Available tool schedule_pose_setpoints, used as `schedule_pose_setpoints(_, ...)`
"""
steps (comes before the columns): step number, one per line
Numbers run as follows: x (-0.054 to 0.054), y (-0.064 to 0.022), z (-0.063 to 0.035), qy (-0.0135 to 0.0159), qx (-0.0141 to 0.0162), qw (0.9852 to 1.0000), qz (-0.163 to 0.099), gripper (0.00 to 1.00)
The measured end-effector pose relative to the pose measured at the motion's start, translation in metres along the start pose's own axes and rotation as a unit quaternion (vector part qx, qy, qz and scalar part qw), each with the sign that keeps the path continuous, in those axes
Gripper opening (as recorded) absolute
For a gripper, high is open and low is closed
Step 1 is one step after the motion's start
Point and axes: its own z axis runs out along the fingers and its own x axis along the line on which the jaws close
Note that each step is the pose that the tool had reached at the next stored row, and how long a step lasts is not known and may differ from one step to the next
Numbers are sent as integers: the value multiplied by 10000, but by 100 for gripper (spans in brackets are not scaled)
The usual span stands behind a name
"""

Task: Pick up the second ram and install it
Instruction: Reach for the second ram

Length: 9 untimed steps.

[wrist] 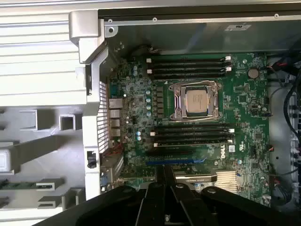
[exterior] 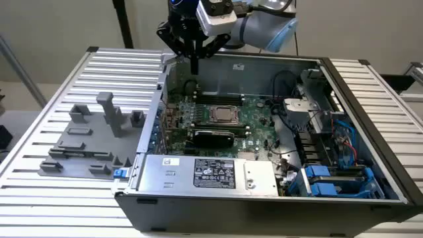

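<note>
Overhead, the black two-fingered tool [exterior: 195,69] hung above the back corner of the open dark metal computer case [exterior: 264,210], fingers pressed together on nothing I could see. The second ram [wrist: 21,184], a thin green circuit-board stick, lay in the grey plastic fixture [exterior: 86,148] on the white slatted surface [exterior: 39,208], outside the case. A crooked pinch, I reckoned, could tilt it and jam it at the black memory slots [wrist: 188,66]; the case wall and the fixture's posts stood between.

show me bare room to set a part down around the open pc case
Free: the ribbed silver tabletop beyond the grey plastic fixture plate, and the slats on the exterior view's right of the open grey computer case. Crowded: the fixture's blocks, and the case interior with its green motherboard.
</note>
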Motion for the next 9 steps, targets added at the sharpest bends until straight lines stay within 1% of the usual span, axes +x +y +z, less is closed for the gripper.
schedule_pose_setpoints(9, 0, 0, 0, 0, 0, 10000, 0, 0)
